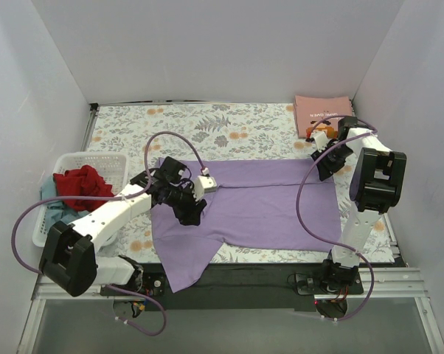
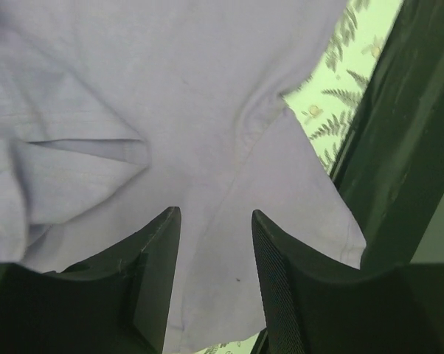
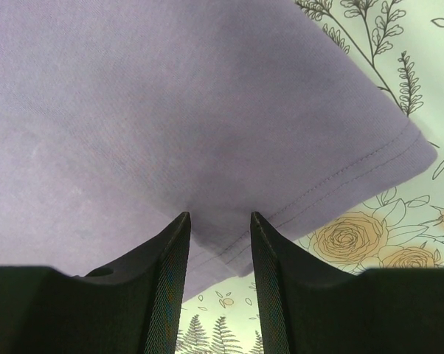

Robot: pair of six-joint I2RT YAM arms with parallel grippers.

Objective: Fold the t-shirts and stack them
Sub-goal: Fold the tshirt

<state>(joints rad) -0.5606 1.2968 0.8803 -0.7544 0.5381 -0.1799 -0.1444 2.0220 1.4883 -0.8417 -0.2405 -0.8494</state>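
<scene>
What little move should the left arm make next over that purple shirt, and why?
Probably lift the left gripper a little clear of the purple t-shirt. Its jaws stand open with nothing held. The shirt lies mostly flat on the table, but one end hangs over the near edge, so the arm likely needs to get free to take a grip there.

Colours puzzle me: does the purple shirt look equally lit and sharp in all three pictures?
No: top external view, lavender t-shirt evenly lit, crisp; left wrist view, washed-out pale, slightly soft; right wrist view, darker purple, hem stitching sharp.
</scene>
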